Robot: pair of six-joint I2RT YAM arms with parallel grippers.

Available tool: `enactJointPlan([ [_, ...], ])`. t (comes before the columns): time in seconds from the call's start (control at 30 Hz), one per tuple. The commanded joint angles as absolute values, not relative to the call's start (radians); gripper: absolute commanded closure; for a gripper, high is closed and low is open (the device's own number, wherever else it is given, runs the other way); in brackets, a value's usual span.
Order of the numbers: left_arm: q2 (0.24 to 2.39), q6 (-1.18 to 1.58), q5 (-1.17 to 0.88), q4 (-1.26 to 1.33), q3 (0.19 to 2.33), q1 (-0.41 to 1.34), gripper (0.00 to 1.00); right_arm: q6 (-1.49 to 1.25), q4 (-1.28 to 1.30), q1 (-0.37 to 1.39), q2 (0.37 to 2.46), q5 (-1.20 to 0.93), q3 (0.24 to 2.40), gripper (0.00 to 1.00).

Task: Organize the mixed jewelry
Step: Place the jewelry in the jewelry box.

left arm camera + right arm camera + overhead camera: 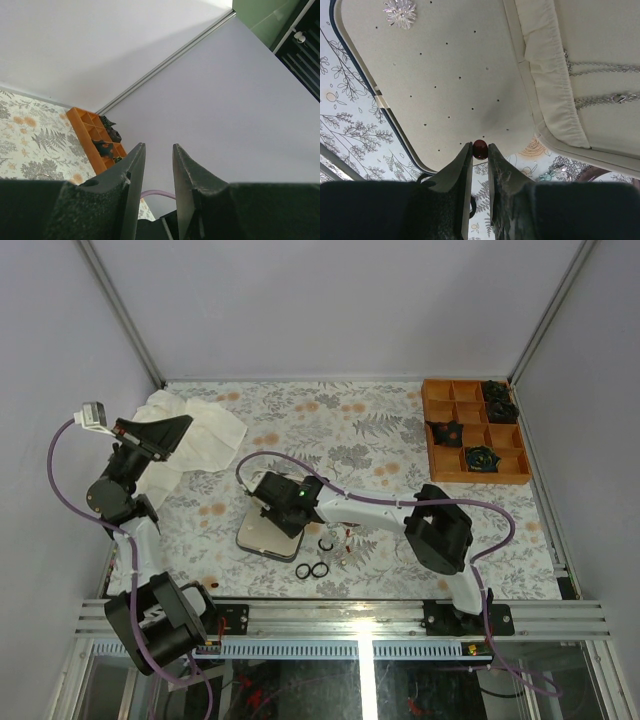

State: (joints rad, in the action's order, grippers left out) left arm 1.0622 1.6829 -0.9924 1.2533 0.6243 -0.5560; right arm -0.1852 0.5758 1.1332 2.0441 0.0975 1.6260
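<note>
My right gripper (480, 145) is shut on a tiny dark red earring bead (480, 149), pinched at the very fingertips just above the cream lining of the open navy case (435, 75). A silver star-shaped piece (400, 12) is pinned to that lining, and silver chains (600, 67) lie in the lid's pocket. In the top view the right gripper (268, 498) hangs over the case (258, 538); black rings (310, 571) and small pieces (343, 543) lie on the table beside it. My left gripper (159, 146) is raised at the far left (168, 432), open and holding nothing.
An orange divided tray (432, 440) with black rosettes stands at the back right, also seen in the left wrist view as the tray (80, 122). A crumpled white cloth (200, 430) lies at the back left. Greenish and clear pieces (552, 174) rest on the floral table cover near the case.
</note>
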Motion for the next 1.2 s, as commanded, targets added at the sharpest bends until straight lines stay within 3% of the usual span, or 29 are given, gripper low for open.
enactJointPlan([
  [0.0, 1.067, 1.706, -1.015, 1.337, 0.612, -0.570, 0.72, -0.174, 0.583, 1.141, 2.046, 0.125, 1.672, 0.84],
  [1.17, 1.079, 1.724, -1.011, 1.377, 0.603, -0.585, 0.72, -0.167, 0.554, 1.142, 2.056, 0.121, 1.672, 0.85],
])
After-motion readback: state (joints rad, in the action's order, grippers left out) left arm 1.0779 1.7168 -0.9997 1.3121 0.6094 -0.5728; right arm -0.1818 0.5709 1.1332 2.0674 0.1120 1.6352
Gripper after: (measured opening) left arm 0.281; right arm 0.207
